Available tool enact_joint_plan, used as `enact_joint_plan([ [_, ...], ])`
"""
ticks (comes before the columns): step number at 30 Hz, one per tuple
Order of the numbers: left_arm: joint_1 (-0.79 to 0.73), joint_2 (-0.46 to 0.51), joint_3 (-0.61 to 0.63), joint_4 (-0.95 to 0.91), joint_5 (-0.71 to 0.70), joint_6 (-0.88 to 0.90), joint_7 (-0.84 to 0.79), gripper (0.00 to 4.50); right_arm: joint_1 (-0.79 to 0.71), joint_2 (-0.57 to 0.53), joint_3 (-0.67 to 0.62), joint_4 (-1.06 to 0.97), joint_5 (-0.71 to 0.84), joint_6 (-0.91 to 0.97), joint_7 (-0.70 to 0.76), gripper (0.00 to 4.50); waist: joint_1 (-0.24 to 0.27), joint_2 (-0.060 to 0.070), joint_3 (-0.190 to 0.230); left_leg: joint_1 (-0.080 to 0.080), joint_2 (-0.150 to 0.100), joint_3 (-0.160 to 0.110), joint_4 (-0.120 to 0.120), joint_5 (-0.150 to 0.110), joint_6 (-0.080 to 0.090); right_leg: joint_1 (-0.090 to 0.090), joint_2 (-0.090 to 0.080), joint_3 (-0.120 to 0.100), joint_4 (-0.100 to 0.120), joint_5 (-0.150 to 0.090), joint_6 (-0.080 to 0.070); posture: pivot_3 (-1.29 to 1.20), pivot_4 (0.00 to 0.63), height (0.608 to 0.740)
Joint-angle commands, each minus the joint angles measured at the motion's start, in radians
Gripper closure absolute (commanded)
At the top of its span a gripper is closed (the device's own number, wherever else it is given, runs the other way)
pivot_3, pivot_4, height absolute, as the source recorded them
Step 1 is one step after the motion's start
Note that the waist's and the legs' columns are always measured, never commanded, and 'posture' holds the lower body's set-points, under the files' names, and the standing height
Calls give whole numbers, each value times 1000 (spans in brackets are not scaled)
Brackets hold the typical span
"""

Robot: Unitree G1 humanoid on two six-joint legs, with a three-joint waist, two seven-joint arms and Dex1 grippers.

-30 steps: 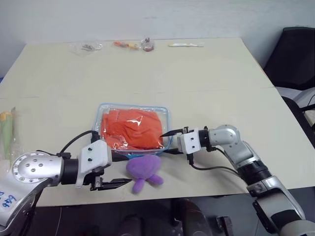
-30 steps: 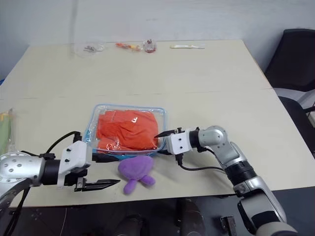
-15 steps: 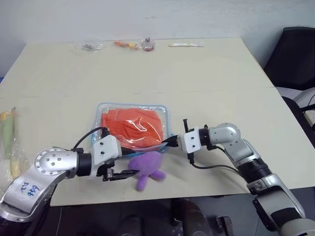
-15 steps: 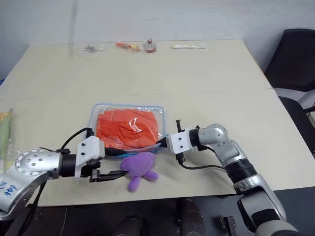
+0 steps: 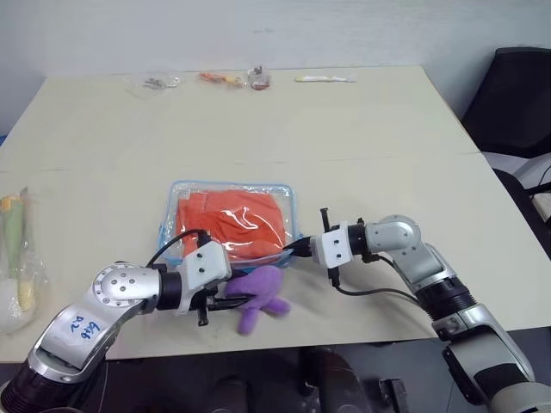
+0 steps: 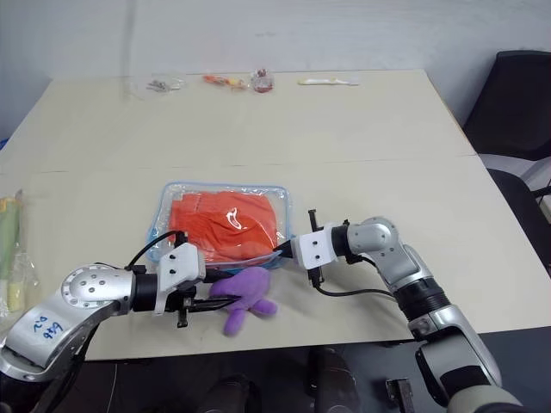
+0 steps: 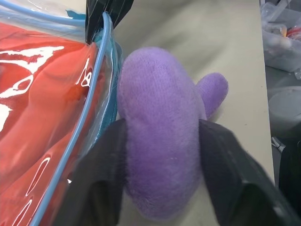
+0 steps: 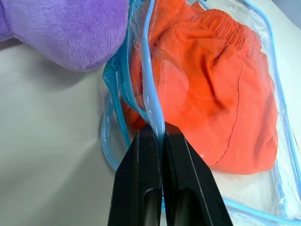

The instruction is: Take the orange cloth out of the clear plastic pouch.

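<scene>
Now right pincer (image 8: 162,134) pinches clear plastic pouch (image 8: 150,101) rim; left pincer (image 7: 162,155) clasps purple plush toy (image 7: 160,127).

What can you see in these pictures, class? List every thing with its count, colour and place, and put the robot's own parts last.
Table: one, beige, under everything.
Clear plastic pouch: one, see-through with a light blue border, near the table's front edge.
Orange cloth: one, bright orange, inside the pouch.
Purple plush toy: one, purple, just in front of the pouch.
Small packets: a few, clear and orange, along the far edge.
Clear bag: one, with a green and yellow item, at the left edge.
Chair: one, black, right of the table.
Left end effector: one, black fingers on either side of the plush toy.
Right end effector: one, black fingers shut on the pouch's border.
</scene>
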Motion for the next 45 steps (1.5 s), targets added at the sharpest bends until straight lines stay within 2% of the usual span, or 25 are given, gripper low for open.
enact_joint_plan([
  [1,14,-3,13,-8,-1,-18,-13,3753,-8,-5,-8,-40,13,-6,-5,4500,0,0,0,0,0,0,0,0,0,0,0,0,0,0,0,0,150,740],
  [3,25,-5,27,-14,-17,-18,-19,4354,-9,-4,-8,-39,13,-8,-5,4500,0,0,0,0,0,0,0,0,0,0,0,0,0,0,0,0,150,740],
  [4,32,-5,39,-20,-27,-14,-21,4471,-9,-4,-8,-38,17,-9,-2,4500,0,0,0,0,0,0,0,0,0,0,0,0,0,0,0,0,150,740],
  [10,105,33,148,-66,-62,38,-11,4471,-13,-17,-18,-33,42,-20,21,4500,0,0,0,0,0,0,0,0,0,0,0,0,0,0,0,0,150,740],
  [12,175,59,259,-91,-99,55,-37,4471,-15,-34,-30,-28,52,-30,32,4500,0,0,0,0,0,-1,0,0,0,0,0,0,0,0,0,0,150,740],
  [13,248,75,374,-98,-108,65,-73,4471,-16,-52,-41,-22,64,-43,47,4500,2,0,0,0,1,-1,0,0,0,0,0,0,0,0,0,0,150,740],
  [16,398,98,615,-88,-104,78,-151,4471,-18,-92,-59,-3,88,-75,72,4500,-2,1,1,-2,2,-5,0,0,0,-2,-1,-1,-1,-1,-1,0,150,740],
  [19,496,107,758,-60,-91,59,-205,4471,-22,-116,-67,16,106,-98,86,4500,-2,2,1,-3,2,-3,0,0,0,-1,1,-4,-2,-1,-1,0,150,740],
  [24,585,103,903,41,-45,13,-253,4471,-32,-132,-78,53,112,-130,97,4500,0,2,1,-3,1,-3,0,0,0,-1,0,-3,-1,-1,-1,0,150,740],
  [31,593,126,937,262,67,-130,-262,4471,-51,-133,-80,97,112,-162,99,4500,-2,2,1,-3,2,-2,-1,0,0,-1,1,-3,-1,-1,-1,0,150,740],
  [33,551,136,923,315,69,-142,-242,4471,-61,-135,-83,115,110,-170,100,4500,-2,2,1,-3,2,-2,-1,0,0,-2,1,-3,-1,-1,-1,0,150,740],
  [36,478,127,867,305,38,-114,-209,4471,-75,-134,-82,138,103,-183,95,4500,1,2,1,-3,2,-3,0,0,0,-1,0,-4,-1,-1,-1,0,150,740],
  [41,453,91,753,206,21,-82,-176,4471,-84,-124,-75,148,98,-171,84,4500,-2,2,1,-3,2,-2,-1,0,0,-2,-1,-3,-1,-1,-1,0,150,740],
  [42,450,84,739,195,19,-74,-167,4231,-85,-123,-74,147,99,-166,85,4500,-2,2,1,-3,2,-2,-1,0,0,-2,-1,-3,-1,-1,-1,0,150,740],
  [44,458,76,727,187,18,-70,-167,3789,-85,-123,-73,146,100,-157,87,4009,-2,2,1,-3,2,-2,-1,0,0,-2,-1,-3,-1,-1,-1,0,150,740],
  [45,468,73,730,180,11,-68,-176,3387,-84,-124,-72,144,102,-152,91,3737,-2,2,1,-3,2,-2,-1,0,0,-2,-1,-3,-1,-1,-1,0,150,740],
])
